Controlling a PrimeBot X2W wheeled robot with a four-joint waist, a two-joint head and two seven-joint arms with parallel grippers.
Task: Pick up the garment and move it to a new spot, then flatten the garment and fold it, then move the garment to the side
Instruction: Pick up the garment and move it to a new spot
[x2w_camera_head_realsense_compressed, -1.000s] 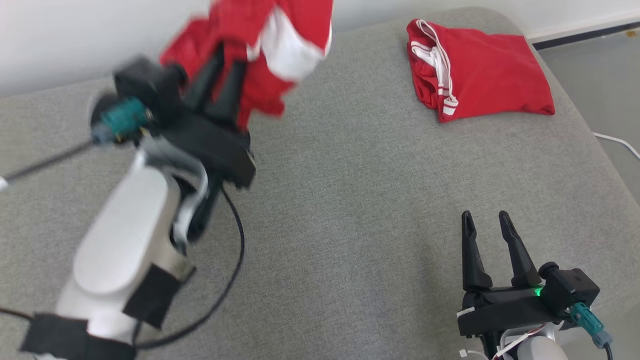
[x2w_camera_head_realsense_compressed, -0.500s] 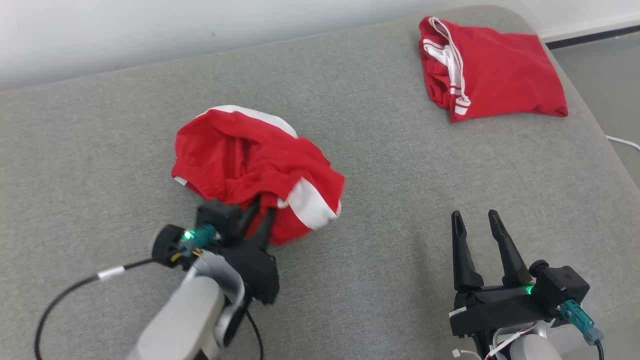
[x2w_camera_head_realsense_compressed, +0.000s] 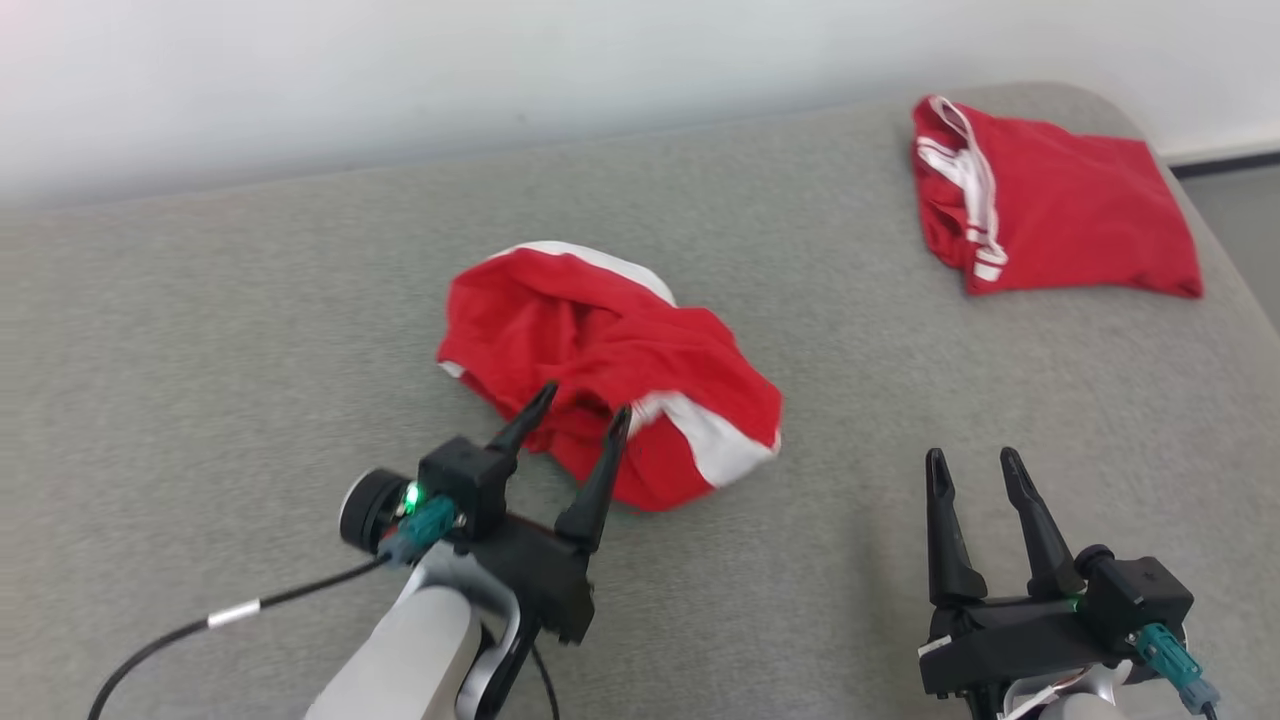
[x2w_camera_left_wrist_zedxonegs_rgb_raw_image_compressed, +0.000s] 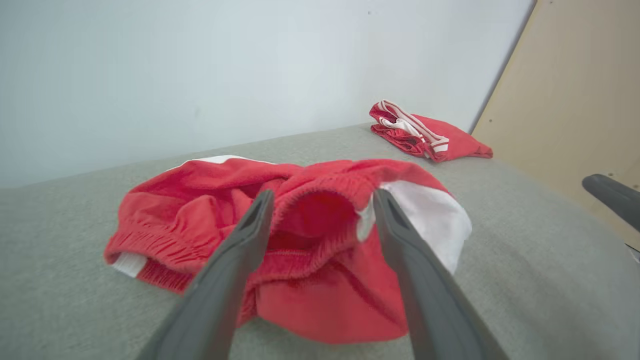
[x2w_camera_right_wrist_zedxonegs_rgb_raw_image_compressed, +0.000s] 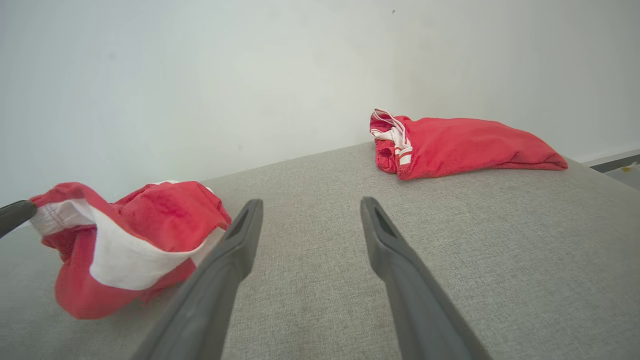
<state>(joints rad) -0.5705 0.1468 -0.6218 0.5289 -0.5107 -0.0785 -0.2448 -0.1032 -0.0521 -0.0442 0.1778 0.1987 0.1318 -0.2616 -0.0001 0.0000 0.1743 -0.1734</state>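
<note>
Cloth sits in a loose heap: the crumpled red fabric garment with white side panels (x2w_camera_head_realsense_compressed: 610, 370) lies midway across the grey woven cushioned surface (x2w_camera_head_realsense_compressed: 250, 330), just ahead of our left arm. We have the left gripper (x2w_camera_head_realsense_compressed: 585, 400) spread wide at its near edge. The two dark fingers straddle a ridge of ribbed elastic waistband without pinching it, so nothing is held. We judge the garment to be set down in its new spot, not yet flattened. Our right gripper (x2w_camera_head_realsense_compressed: 972, 455) is equally wide and empty, low over bare cushion, well apart from the heap. A second red garment, folded flat (x2w_camera_head_realsense_compressed: 1060, 225), rests at the far right corner, likely parked aside.
</note>
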